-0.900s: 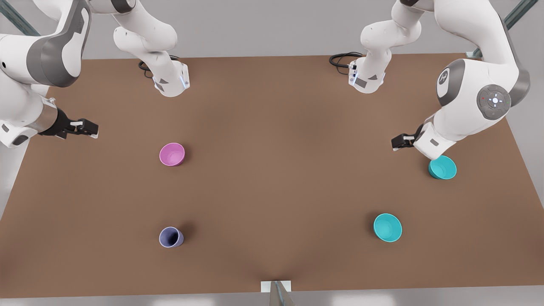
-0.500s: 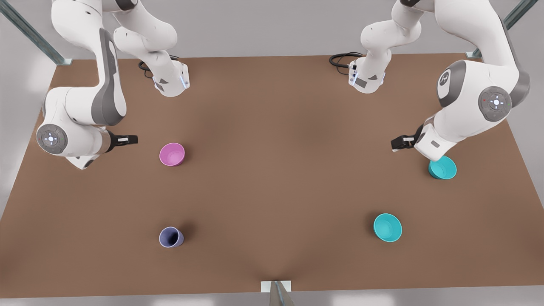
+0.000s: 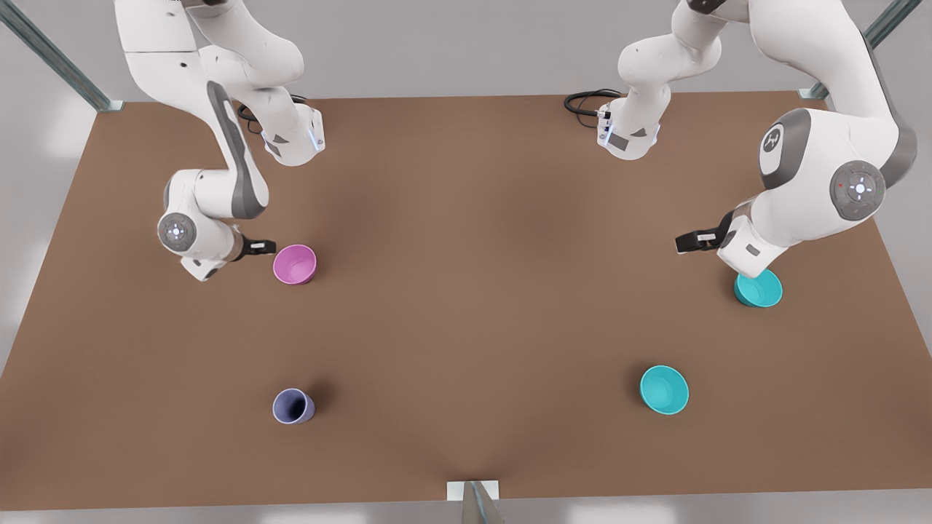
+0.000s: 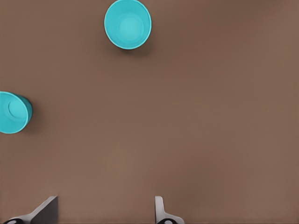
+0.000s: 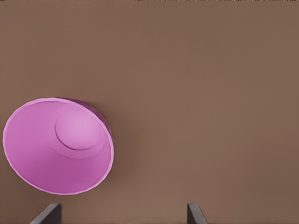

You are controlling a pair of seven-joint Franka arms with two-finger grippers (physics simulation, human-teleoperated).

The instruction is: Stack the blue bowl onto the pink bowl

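The pink bowl (image 3: 295, 263) stands upright on the table toward the front view's left; it is large in the right wrist view (image 5: 58, 145). My right gripper (image 3: 263, 247) is open just beside its rim, with both fingertips (image 5: 47, 213) apart and nothing between them. Two look-alike blue bowls stand at the front view's right, one (image 3: 758, 287) partly under my left arm and one (image 3: 664, 390) nearer the front edge. Both appear in the left wrist view (image 4: 127, 24) (image 4: 12, 112). My left gripper (image 3: 689, 241) hangs open above bare table, apart from both.
A lavender-purple cup (image 3: 293, 406) stands near the front edge on the front view's left. The brown table (image 3: 473, 291) is bare through its middle. Two arm bases and black cables (image 3: 586, 102) sit at the back edge.
My right arm has swung in from the front view's left edge and lowered, bringing its gripper up beside the pink bowl. My left gripper has shifted only slightly.
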